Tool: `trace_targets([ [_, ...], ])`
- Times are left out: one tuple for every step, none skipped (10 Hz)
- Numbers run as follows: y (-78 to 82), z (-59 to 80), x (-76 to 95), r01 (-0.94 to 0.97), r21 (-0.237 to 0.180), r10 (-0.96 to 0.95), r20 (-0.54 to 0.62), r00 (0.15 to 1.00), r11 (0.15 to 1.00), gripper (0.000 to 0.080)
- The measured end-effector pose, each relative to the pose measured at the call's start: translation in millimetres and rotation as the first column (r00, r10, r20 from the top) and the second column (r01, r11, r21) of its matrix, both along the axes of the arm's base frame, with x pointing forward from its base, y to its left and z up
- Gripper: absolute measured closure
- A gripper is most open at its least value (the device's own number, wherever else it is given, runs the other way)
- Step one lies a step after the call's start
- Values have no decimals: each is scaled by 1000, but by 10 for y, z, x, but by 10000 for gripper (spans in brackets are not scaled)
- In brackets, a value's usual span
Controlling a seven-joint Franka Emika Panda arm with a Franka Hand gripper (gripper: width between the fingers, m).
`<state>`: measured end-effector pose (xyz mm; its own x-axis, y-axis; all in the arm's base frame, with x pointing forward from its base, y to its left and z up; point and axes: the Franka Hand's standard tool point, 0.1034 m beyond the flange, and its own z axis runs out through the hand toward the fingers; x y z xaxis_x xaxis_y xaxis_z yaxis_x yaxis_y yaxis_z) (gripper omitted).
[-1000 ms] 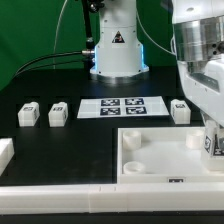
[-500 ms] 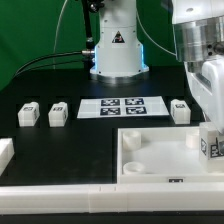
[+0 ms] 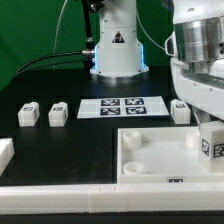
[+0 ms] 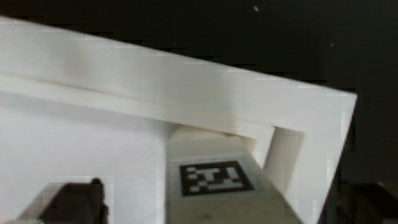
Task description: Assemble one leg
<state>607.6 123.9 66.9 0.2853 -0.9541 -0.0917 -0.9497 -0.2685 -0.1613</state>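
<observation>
The gripper [image 3: 210,135] is hanging over the panel [image 3: 160,160], at its corner on the exterior view's right. A leg [image 3: 211,146] is sitting between the fingers [image 4: 75,200] at that corner, tag facing out. They are not clamping it. Three more legs [image 3: 57,114] are lying beside the marker board [image 3: 122,106].

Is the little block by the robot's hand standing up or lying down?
Standing up. In the exterior view the leg is taller than wide beside the panel's right edge, under the gripper, its tag facing the camera.
</observation>
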Motion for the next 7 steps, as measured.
trace_targets([
  [4,8,8,-118,-15,118,14,993,993,150],
  [16,14,12,-171,-22,172,20,985,985,150],
  [21,16,12,-303,-52,305,30,952,951,150],
  [25,16,12,-411,-78,414,35,909,908,150],
  [32,16,11,-504,-106,510,33,860,857,150],
  [26,17,14,-612,-137,621,28,784,779,150],
  [-2,12,18,-672,-151,683,26,730,725,150],
])
